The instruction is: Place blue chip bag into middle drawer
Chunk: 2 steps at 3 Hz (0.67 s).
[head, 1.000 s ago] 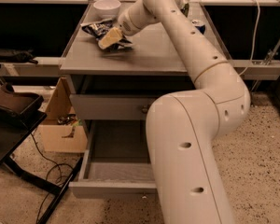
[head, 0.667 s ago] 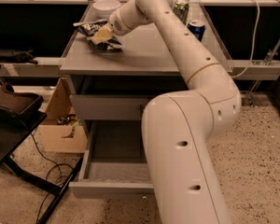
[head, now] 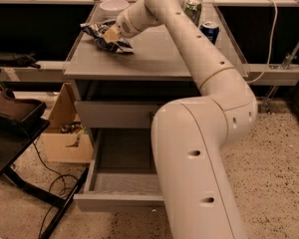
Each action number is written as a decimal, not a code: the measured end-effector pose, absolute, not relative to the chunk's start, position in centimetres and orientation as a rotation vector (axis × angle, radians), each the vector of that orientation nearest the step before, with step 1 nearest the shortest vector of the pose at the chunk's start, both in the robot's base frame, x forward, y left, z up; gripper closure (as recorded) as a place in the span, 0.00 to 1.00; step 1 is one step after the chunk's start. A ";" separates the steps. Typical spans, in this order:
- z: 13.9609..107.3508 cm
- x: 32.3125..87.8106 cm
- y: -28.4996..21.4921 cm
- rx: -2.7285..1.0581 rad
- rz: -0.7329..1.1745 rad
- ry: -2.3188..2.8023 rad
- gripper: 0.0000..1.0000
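Note:
The blue chip bag (head: 100, 38), dark blue crinkled foil with white print, is at the back left of the grey cabinet top (head: 154, 59). My gripper (head: 111, 33) is shut on the bag's upper part, with a tan finger pad against the foil. I cannot tell whether the bag rests on the top or hangs just above it. The middle drawer (head: 120, 156) stands pulled open at the bottom of the cabinet, its grey tray bare. My arm hides the drawer's right side. A closed drawer front (head: 112, 114) sits above it.
A white bowl (head: 113, 6), a green can (head: 192, 9) and a blue Pepsi can (head: 209, 31) stand at the back of the cabinet top. A cardboard box (head: 65, 133) and a black stand (head: 15, 116) with floor cables are to the left of the drawer.
My gripper has closed on the blue chip bag. The drawer stays open.

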State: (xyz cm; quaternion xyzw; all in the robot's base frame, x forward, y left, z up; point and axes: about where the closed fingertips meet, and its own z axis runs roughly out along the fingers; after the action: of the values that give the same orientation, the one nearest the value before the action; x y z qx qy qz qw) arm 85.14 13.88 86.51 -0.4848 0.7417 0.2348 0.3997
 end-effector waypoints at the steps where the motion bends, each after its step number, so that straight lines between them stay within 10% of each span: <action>1: 88.1 84.4 13.5 -1.251 0.610 1.848 1.00; 2: 94.7 81.2 9.3 -1.258 0.596 1.784 1.00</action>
State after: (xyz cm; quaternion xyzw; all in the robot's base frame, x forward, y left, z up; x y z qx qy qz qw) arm 81.20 9.28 94.74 -0.5030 0.7135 0.2385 0.4255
